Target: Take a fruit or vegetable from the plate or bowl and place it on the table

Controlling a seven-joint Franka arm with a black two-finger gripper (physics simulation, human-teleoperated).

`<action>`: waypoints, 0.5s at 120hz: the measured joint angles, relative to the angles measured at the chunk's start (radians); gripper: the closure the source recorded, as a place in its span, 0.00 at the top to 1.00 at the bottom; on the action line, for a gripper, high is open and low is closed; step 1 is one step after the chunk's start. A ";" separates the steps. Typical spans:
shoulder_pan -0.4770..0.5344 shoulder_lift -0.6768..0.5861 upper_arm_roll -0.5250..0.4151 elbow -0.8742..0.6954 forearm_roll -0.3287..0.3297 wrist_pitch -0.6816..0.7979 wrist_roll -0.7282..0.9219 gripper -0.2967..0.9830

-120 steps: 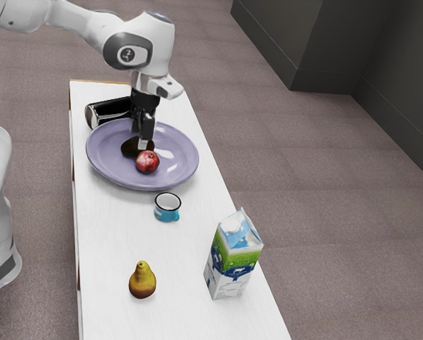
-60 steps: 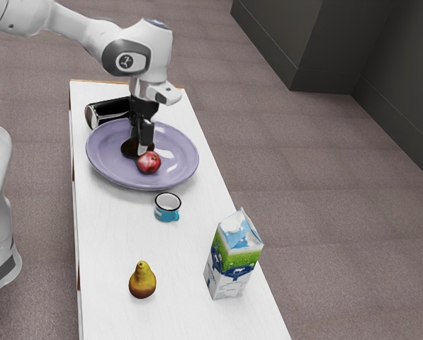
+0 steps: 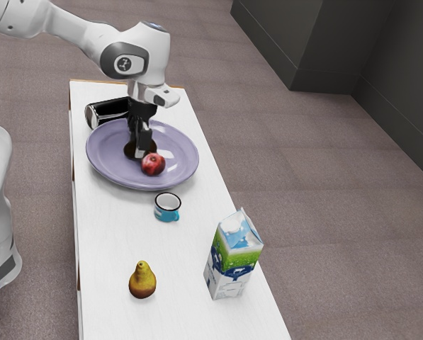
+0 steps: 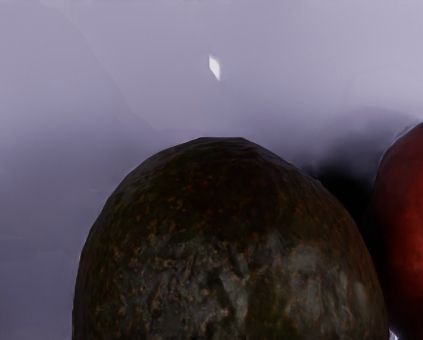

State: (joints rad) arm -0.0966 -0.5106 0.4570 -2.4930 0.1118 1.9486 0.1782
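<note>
End effector (image 3: 139, 150) low at the dark avocado (image 4: 229, 248), which lies on the plate (image 3: 180, 154) directly beneath the hand. The red fruit (image 3: 154, 165) is just beside it, probably limiting side clearance for the grasp. Opening or closure: indeterminable.

Can't pin the room down tbh, kinda office-ish: brownish carpet-looking floor (image 3: 324, 184), dark grey walls (image 3: 303, 35), plain white desk (image 3: 112, 234).

The wrist view's edges cut off 3 things: dark avocado (image 4: 229, 248), red fruit (image 4: 413, 234) and purple plate (image 4: 154, 64).
</note>
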 joint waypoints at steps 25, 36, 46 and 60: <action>0.000 -0.004 0.003 0.005 0.008 0.008 -0.008 0.50; 0.001 -0.006 0.003 0.008 0.013 0.010 -0.012 0.48; 0.000 -0.006 0.003 0.009 0.017 0.013 -0.016 0.42; -0.001 -0.008 0.003 0.023 0.024 0.018 -0.022 0.41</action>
State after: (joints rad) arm -0.0979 -0.5188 0.4595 -2.4701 0.1359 1.9662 0.1560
